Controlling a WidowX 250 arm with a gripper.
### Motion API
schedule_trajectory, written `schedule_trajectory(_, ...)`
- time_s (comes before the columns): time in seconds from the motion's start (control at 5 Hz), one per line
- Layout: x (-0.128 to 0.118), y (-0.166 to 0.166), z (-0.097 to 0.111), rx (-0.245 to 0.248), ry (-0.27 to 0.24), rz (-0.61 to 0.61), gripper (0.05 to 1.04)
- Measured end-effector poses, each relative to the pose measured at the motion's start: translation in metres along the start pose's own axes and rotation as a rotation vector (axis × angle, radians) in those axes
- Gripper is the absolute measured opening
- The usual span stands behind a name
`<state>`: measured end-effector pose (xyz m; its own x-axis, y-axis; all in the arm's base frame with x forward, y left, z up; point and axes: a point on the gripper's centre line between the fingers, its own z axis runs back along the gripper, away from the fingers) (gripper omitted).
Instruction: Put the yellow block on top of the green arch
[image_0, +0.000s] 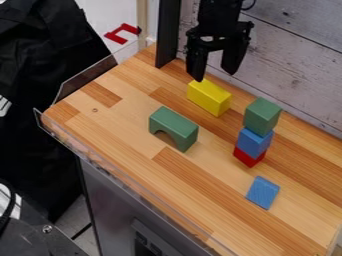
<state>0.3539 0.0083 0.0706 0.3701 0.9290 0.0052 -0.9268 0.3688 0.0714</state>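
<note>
On the wooden countertop (113, 125), I judge my step is the approach before the grasp: my gripper (214, 76) hangs wide and empty, beyond the green arch (174, 126) on its wall side. Next I should line up, lower around the block, close, then lift and set it on the arch. The arch stands upright, its opening down. The yellow rectangular block (209, 98) lies lengthwise just wallward of the arch, bright, flat-faced and crisp-edged.
</note>
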Motion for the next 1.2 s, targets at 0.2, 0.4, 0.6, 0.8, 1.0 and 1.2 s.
schedule_trajectory(0.2, 0.000, 0.000, -0.003, -0.003, 0.000, 0.066, 1.001)
schedule_trajectory(0.4, 0.000, 0.000, -0.007, -0.006, 0.009, 0.109, 1.001)
schedule_trajectory(0.6, 0.003, 0.000, -0.016, 0.003, 0.013, 0.133, 1.001)
schedule_trajectory(0.8, 0.004, -0.001, -0.023, 0.011, 0.011, 0.138, 1.001)
schedule_trajectory(1.0, 0.004, -0.001, -0.031, 0.027, 0.022, 0.143, 1.001)
schedule_trajectory(1.2, 0.004, -0.002, -0.040, 0.027, 0.048, 0.161, 0.999)
